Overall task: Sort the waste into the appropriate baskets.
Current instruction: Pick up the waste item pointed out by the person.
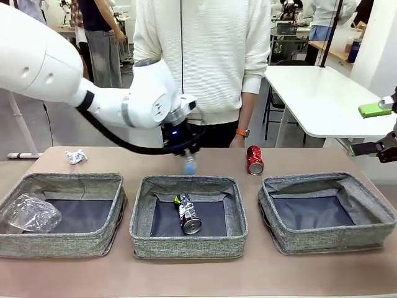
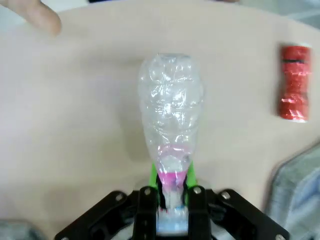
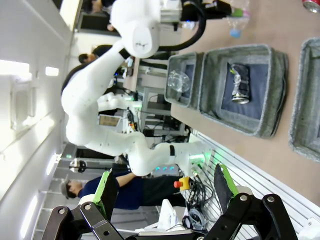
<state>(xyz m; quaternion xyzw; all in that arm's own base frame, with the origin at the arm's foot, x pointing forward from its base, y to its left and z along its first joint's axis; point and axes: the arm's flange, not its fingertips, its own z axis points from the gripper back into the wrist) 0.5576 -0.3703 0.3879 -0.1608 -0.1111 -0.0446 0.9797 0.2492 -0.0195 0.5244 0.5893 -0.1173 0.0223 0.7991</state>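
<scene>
My left gripper is shut on the neck of a clear plastic bottle with a blue cap, just behind the middle basket. The bottle's body points away from me, low over the table. A black-silver can lies in the middle basket, and a crushed clear bottle in the left basket. The right basket holds nothing. A red can lies on the table behind it, and a crumpled white paper wad lies at the far left. My right gripper is open off the table's right end.
A person in a white sweater stands at the far edge, one hand hanging by the table. A fingertip shows at the top of the left wrist view. A white table stands at the back right.
</scene>
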